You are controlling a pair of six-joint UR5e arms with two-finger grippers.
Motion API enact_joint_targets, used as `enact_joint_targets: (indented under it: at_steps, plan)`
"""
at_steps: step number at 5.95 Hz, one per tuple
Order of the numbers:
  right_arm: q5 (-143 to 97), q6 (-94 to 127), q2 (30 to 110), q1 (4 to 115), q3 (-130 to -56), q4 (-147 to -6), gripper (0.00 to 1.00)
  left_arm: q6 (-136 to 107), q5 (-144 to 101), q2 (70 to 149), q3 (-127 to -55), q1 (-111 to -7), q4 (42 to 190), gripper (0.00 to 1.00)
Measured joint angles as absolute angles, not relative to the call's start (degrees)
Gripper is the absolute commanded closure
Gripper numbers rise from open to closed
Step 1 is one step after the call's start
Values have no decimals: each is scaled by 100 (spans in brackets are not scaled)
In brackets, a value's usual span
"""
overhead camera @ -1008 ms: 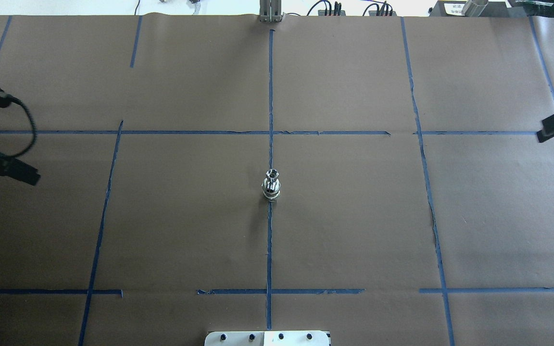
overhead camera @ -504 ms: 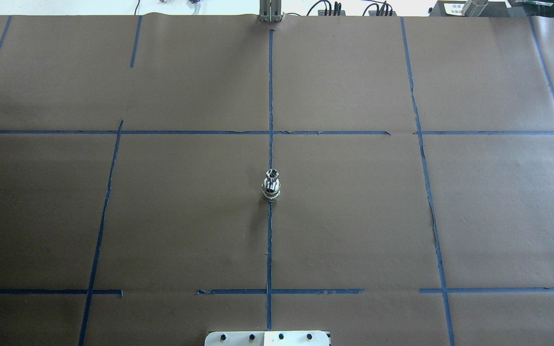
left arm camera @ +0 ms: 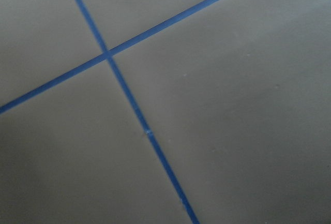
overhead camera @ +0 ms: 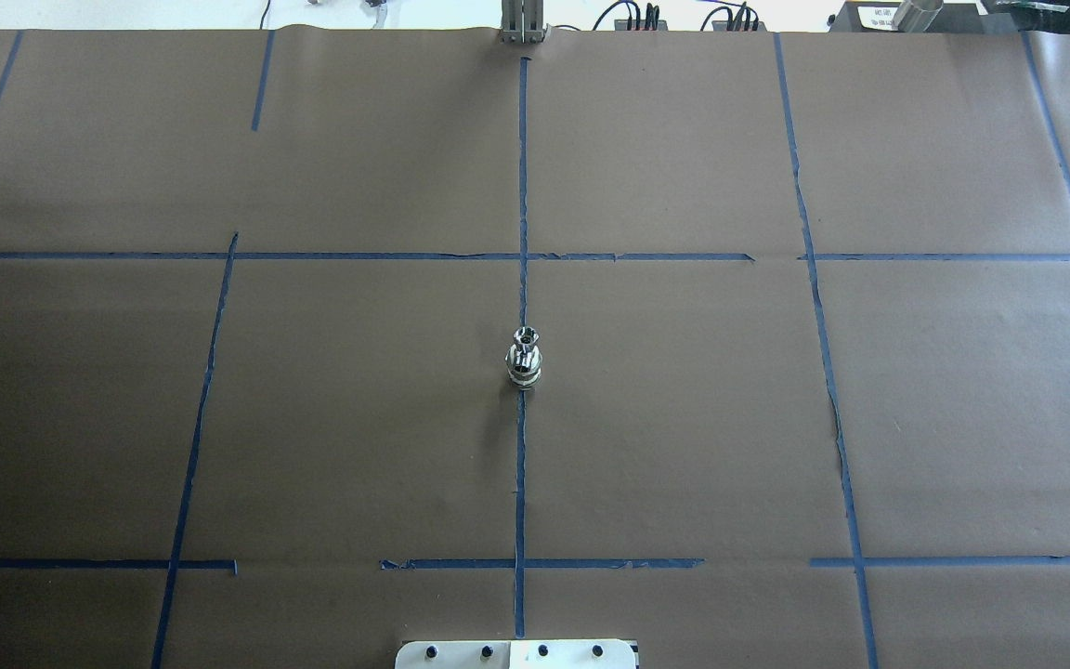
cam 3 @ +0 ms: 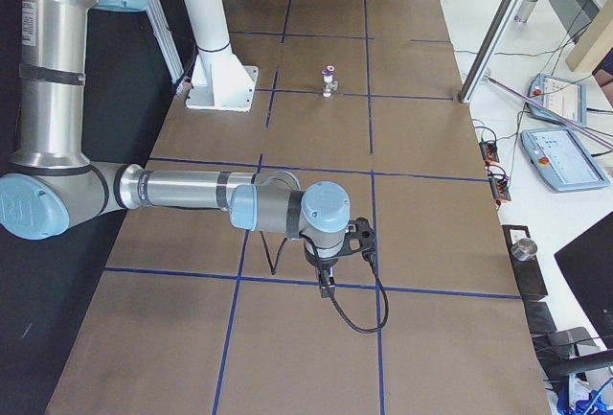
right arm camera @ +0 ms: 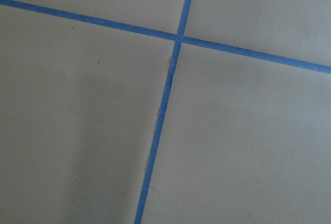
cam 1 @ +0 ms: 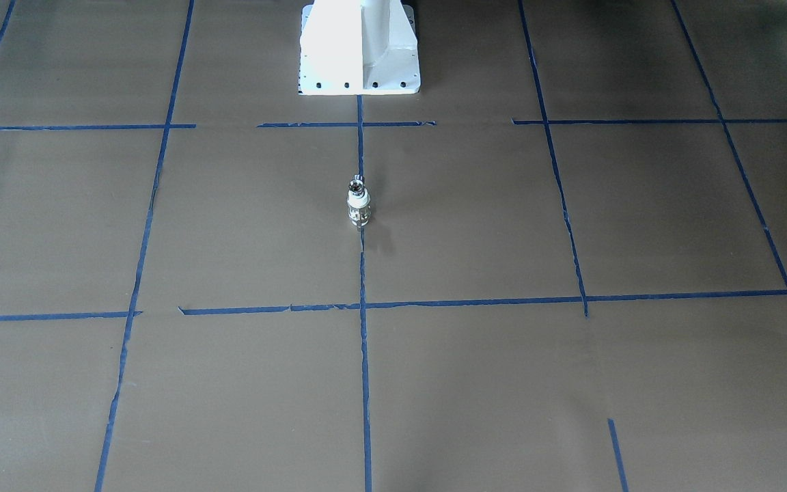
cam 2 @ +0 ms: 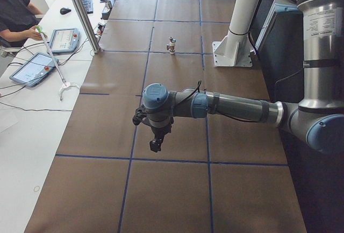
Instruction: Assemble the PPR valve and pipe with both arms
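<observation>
The PPR valve stands upright on the centre tape line of the brown table, silvery with a white band. The small shiny pipe sits on top of it; I cannot tell how firmly they are joined. The stack also shows in the side views. Both grippers are far from it. The left gripper hangs over the table's left end. The right gripper hangs over the right end. I cannot tell whether either is open or shut. Both wrist views show only brown paper and tape.
The white pedestal stands at the robot's edge of the table. An aluminium post rises at the far edge. Control tablets lie on side tables. An operator sits beyond the far edge.
One second ago both grippers showed at the left and right edges of the overhead view. They have moved outward and no longer show there. The valve and pipe have not moved.
</observation>
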State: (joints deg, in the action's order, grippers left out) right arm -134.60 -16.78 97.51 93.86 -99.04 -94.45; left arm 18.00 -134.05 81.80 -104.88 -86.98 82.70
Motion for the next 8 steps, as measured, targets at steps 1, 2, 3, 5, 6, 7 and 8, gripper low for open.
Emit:
enact_joint_targets:
  at_steps: [1, 2, 3, 5, 6, 7, 8]
  plan:
    - [-13400, -1666, 9735, 9356, -9843, -9441, 0, 1614, -13401, 8113, -10443, -8756, 8231, 0]
    - [-13366, -1675, 9643, 9301, -9693, -9431, 0, 1533, -13404, 8061, -10444, -8810, 8215, 0]
    - [-13419, -1676, 9503, 9238, -9599, -9430, 0, 1499, -13413, 8036, -10468, -8839, 8213, 0]
    - [-13645, -1650, 9479, 9171, -9707, -9433, 0, 1493, -13570, 8075, -10359, -8854, 8254, 0]
    - [-13668, -1549, 9466, 9103, -9736, -9430, 0, 1418, -13758, 8091, -10297, -8853, 8285, 0]
    - [-13638, -1409, 9427, 9025, -9760, -9422, 0, 1085, -13869, 8096, -10322, -8848, 8330, 0]
    - [-13622, -1343, 9419, 8994, -9814, -9426, 0, 732, -13891, 8090, -10349, -8845, 8522, 0]
